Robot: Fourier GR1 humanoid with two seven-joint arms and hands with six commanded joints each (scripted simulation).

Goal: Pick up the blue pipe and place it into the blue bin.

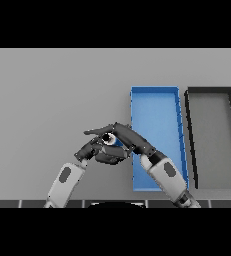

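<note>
Right hand (128, 139) reaching leftward from the lower right, forearm crossing the near right corner of the blue bin (157, 102), fingers stretched out long and fairly straight, tips pointing left over the grey table (52, 95). Left hand (94, 150) coming up from the lower left, fingers curled, meeting the right hand just left of the bin. Blue pipe (116, 142) caught between the two hands, mostly hidden, only a small blue patch and a pale round end showing; which hand actually grips it cannot be told. Pipe outside the bin, close beside its left wall. Black bin (212, 90) standing just right of the blue one, walls parallel, apart from both hands
</note>
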